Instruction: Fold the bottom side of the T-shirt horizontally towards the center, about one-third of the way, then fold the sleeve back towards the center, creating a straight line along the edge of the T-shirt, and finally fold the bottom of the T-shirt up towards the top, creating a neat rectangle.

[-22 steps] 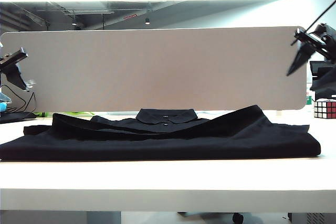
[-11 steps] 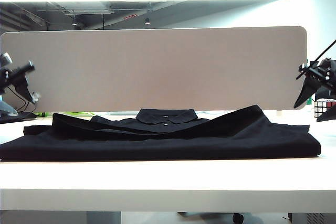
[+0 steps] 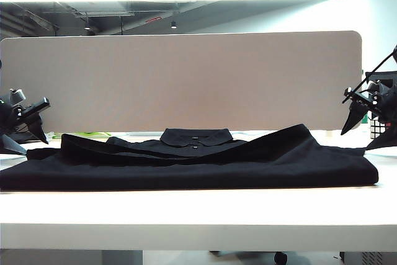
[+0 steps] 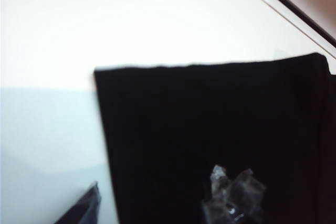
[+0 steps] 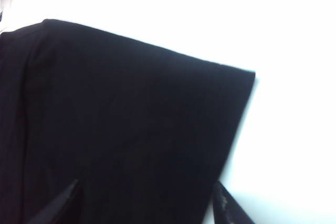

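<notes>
— Lying flat across the white table [image 3: 198, 215], the T-shirt [image 3: 186, 162], collar toward the grey panel [image 3: 186, 79]?
— Yes. Left gripper [image 3: 25, 130] hovering over its left end, right gripper [image 3: 366, 130] over the right end (both partly open, holding nothing).

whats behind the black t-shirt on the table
Behind the T-shirt stands a long beige divider panel; a Rubik's cube shows behind the right gripper. The tabletop strip between shirt and panel is mostly hidden.
</notes>
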Tool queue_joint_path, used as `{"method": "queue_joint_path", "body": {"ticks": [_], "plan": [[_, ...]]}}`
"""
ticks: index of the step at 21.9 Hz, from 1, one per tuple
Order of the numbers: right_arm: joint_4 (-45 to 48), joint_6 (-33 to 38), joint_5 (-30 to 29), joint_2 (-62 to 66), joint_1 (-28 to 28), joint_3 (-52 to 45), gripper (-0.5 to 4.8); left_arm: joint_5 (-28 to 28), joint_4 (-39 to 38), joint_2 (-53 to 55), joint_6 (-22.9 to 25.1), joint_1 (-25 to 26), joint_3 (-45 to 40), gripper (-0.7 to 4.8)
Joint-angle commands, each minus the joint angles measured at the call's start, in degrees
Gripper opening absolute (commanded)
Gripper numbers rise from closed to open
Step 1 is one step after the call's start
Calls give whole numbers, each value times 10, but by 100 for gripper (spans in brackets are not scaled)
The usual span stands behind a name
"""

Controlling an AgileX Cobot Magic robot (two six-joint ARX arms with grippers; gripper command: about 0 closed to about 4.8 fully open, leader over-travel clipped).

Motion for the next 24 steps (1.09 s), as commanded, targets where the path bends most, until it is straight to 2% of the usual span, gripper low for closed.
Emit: {"method": "queue_joint_path", "body": {"ticks": [1, 9, 24], "plan": [[-27, 0, 13, 17, 0, 33, 333, -2, -51, 20, 30, -2, 31, 242], [-38, 2, 16, 41, 3, 47, 333, 1, -61, 32, 38, -10, 47, 241], [-46, 13, -17, 50, 4, 47, 328, 76, -61, 55, 31, -17, 48, 240]]}}
